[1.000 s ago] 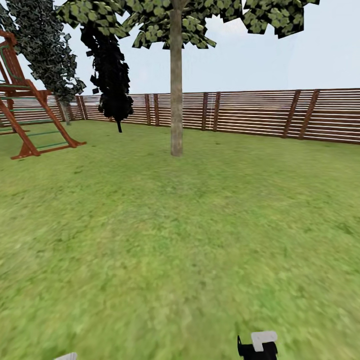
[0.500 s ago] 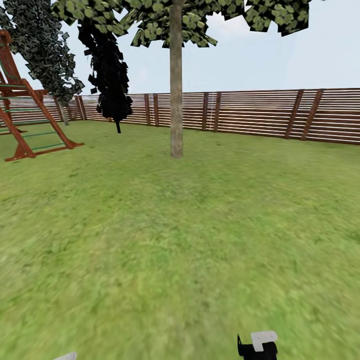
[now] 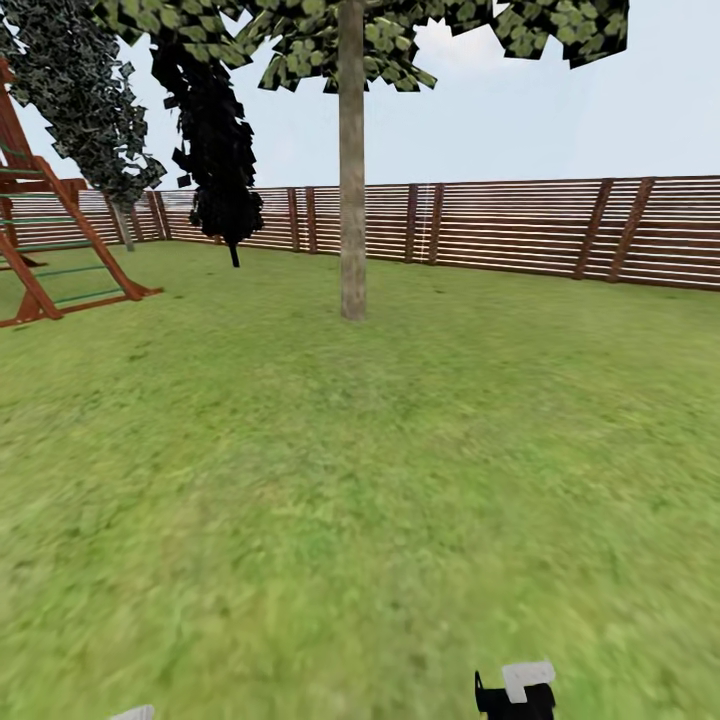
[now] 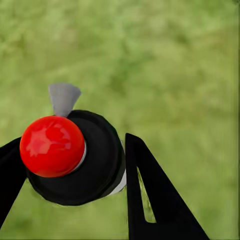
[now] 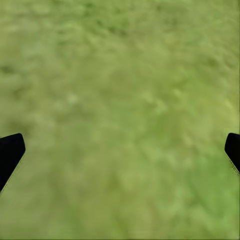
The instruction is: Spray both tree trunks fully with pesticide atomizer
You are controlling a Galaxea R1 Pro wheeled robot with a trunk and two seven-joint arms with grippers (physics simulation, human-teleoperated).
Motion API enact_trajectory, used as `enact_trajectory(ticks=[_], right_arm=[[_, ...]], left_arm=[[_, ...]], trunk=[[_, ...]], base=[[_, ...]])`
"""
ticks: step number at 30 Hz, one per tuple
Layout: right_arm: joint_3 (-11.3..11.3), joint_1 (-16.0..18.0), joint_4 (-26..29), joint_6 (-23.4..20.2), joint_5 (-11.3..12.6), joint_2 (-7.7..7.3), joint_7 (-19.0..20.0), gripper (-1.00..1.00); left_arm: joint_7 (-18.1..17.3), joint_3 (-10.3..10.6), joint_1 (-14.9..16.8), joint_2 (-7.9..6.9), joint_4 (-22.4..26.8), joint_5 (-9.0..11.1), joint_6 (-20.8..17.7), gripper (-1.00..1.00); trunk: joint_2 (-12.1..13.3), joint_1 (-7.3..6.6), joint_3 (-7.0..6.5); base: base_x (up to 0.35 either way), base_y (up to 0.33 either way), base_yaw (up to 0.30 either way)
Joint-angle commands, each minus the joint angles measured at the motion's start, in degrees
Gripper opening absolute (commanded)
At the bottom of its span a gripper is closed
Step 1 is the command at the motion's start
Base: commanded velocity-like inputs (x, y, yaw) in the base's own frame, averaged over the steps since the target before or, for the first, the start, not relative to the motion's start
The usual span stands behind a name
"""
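The pesticide atomizer (image 4: 75, 165) has a round black body, a glossy red cap and a grey nozzle. My left gripper (image 4: 75, 140) is shut on it, with a black finger on each side, over the grass floor (image 4: 190, 75). My right gripper (image 5: 122, 145) is open with nothing between its fingers, above bare grass. One tree stands ahead in the head view, its pale grey-tan tree trunk (image 3: 352, 200) rising from the lawn to a green crown (image 3: 400, 40). A black-and-white part of my right arm (image 3: 515, 690) shows at the bottom edge.
A brown slatted fence (image 3: 520, 230) closes off the back of the garden. A red-brown wooden play frame (image 3: 50, 250) stands at the far left. Two dark cone-shaped trees (image 3: 215, 150) stand near the fence. Open lawn (image 3: 350, 480) lies between me and the trunk.
The whole head view has shifted: the trunk sits slightly lower and nearer, and the play frame has slid toward the left edge. The camera has moved; my arms keep their place in the picture.
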State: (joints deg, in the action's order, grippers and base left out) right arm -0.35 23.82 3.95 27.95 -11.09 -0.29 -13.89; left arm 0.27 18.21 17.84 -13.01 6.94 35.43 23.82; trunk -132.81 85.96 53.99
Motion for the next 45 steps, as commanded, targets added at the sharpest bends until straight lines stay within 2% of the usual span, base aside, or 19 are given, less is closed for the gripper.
enact_trajectory(ticks=[1, 45], right_arm=[[0.0, 0.0, 0.0, 0.0, 0.0, -0.02, 0.0, 1.00], [0.0, 0.0, 0.0, 0.0, 0.0, 0.00, 0.0, 1.00]], left_arm=[[0.0, 0.0, 0.0, 0.00, 0.0, 0.0, 0.0, -1.00], [0.0, -0.1, 0.0, 0.00, 0.0, 0.0, 0.0, -1.00]], trunk=[[0.0, 0.00, 0.00], [0.0, 0.00, 0.00]], base=[[0.339, 0.000, 0.000], [0.339, 0.000, 0.000]])
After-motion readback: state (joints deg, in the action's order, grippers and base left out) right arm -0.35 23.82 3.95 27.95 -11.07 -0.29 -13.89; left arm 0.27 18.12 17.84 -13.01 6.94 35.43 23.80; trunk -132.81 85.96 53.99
